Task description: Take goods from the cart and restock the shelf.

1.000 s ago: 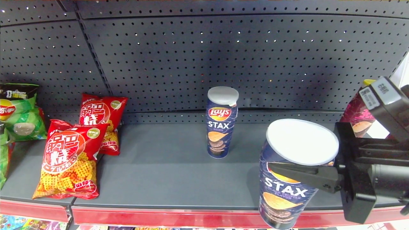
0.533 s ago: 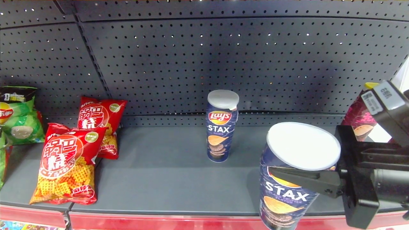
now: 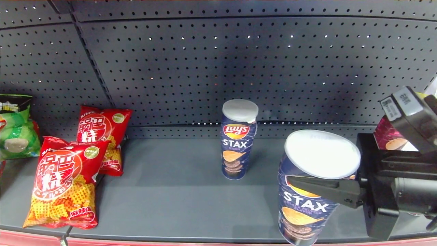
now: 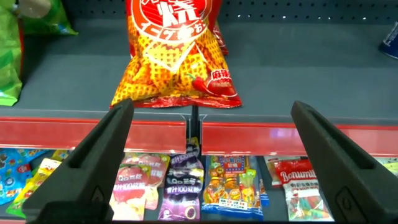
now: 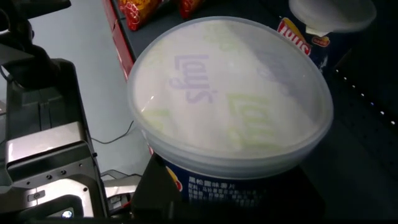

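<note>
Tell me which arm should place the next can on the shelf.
Right. The right gripper is shut on the held can at the shelf front edge. The left gripper is open and empty, low before the red bag.

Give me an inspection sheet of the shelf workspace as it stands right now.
Surface: grey shelf, bare in the middle.
Job's things: held can upright at the front right; standing can upright farther back, apart from it.
Clutter: two red snack bags and a green bag at the left; pink bag behind the right arm.
Grippers: right gripper shut on the held can; left gripper open, empty, facing the shelf's red front edge.
Cables: thin dark cable on the floor.
Surroundings: perforated back panel; sweets packets on the lower shelf.
</note>
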`<state>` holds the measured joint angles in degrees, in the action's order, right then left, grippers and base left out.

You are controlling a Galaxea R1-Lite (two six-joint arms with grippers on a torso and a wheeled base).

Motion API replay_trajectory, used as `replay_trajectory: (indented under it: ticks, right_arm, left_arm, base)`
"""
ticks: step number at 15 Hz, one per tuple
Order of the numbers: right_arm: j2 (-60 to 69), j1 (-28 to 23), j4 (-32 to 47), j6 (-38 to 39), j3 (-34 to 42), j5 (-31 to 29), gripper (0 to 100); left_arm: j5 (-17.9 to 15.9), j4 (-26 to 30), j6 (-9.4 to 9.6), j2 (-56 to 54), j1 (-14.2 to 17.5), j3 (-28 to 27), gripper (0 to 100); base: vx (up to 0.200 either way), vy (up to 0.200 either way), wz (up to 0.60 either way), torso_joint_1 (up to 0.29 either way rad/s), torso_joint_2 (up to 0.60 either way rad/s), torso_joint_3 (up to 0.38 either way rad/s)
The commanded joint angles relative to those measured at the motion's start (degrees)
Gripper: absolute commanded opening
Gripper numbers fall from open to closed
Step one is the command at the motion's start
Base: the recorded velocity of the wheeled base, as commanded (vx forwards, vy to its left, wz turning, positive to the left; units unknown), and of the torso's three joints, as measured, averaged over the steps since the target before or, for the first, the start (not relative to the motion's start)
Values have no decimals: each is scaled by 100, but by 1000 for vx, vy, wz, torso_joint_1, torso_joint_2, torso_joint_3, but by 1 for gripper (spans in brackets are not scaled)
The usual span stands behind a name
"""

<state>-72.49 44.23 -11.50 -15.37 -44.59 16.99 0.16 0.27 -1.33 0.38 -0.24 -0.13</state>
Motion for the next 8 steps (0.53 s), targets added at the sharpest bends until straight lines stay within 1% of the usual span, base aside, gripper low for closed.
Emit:
replay_trajectory:
  ticks: [1, 8]
  right_arm:
    - [-2, 7, -2, -1, 3, 6, 0]
    - [-11, 7, -2, -1, 3, 6, 0]
  left_arm:
    - [2, 0, 1, 6, -2, 5, 100]
    - [2, 0, 1, 6, -2, 5, 100]
  base:
    - [0, 0, 0, 0, 0, 0]
    - [0, 0, 0, 0, 0, 0]
